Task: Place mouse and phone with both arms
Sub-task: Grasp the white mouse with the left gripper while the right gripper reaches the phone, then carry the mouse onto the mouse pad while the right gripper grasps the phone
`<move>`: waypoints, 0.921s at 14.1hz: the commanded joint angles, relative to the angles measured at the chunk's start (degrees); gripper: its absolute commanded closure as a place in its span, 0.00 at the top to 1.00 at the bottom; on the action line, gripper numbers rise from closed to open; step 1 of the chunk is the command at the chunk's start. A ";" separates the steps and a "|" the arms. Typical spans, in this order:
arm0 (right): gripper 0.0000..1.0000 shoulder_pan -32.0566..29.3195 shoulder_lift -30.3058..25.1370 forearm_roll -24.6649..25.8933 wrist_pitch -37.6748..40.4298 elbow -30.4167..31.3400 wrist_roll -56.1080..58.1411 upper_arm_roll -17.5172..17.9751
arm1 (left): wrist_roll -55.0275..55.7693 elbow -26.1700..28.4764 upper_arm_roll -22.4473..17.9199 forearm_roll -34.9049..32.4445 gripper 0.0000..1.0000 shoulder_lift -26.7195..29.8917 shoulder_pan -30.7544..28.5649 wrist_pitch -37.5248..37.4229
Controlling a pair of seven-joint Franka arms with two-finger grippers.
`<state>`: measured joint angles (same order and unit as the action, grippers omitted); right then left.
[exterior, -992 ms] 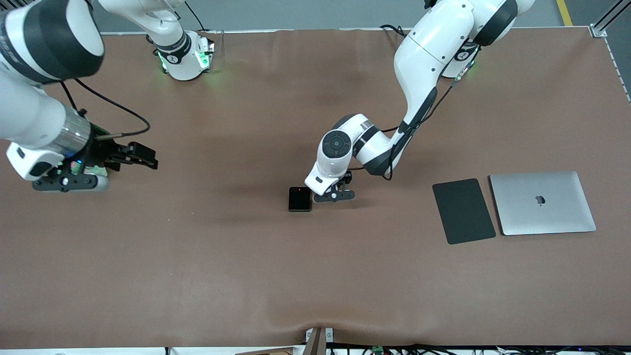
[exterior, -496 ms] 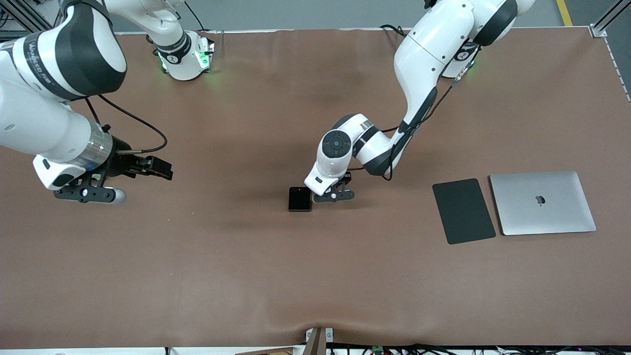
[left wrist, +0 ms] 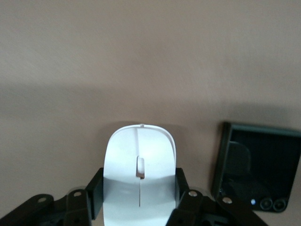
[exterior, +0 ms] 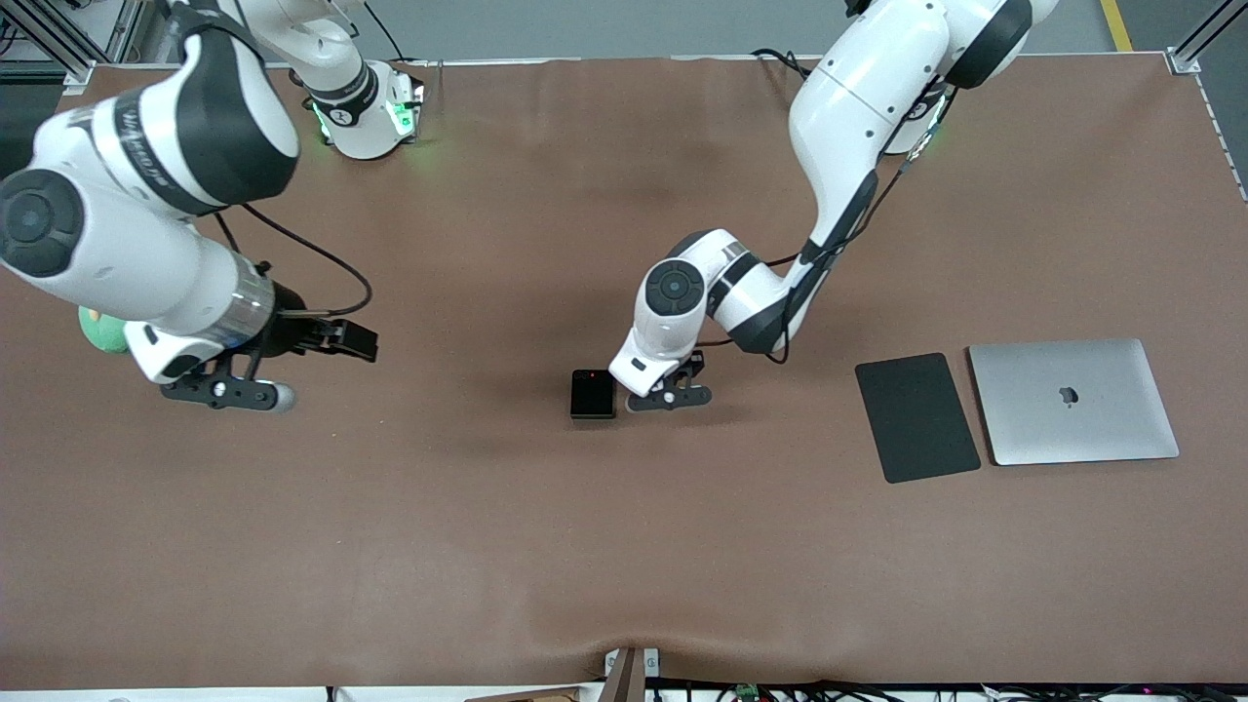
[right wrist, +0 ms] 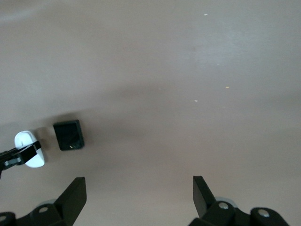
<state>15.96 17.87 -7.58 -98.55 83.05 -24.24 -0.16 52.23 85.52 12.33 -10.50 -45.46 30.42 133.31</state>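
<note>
The white mouse sits between the fingers of my left gripper, which is shut on its sides at the middle of the table. In the front view the left gripper hides the mouse. The black folded phone lies flat right beside it, toward the right arm's end; it also shows in the left wrist view. My right gripper is open and empty over bare table near the right arm's end. The right wrist view shows the right gripper, the phone and the mouse farther off.
A dark grey rectangular pad and a closed silver laptop lie side by side toward the left arm's end. A small green object shows partly from under the right arm. The brown table has wide bare room nearer the front camera.
My right arm has swung toward the middle of the table, its gripper still open. My left gripper has shifted slightly beside the phone, which has not moved.
</note>
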 commanded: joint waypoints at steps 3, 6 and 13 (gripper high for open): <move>1.00 5.38 7.34 1.15 -4.54 -3.24 -8.63 -0.55 | -8.17 3.24 0.59 -1.54 0.56 9.32 -7.20 -7.88; 1.00 8.38 9.12 3.44 -6.74 -3.16 -9.07 -0.55 | -14.59 6.23 0.76 -1.28 0.56 14.16 -12.82 -8.95; 1.00 13.29 16.31 2.39 -12.01 -3.42 -8.55 0.77 | -27.50 11.33 0.94 -0.84 0.56 17.69 -26.09 -9.21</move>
<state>26.10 30.91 -5.21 -109.51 81.61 -32.25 0.49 27.87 94.24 12.40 -10.58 -29.99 7.89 123.95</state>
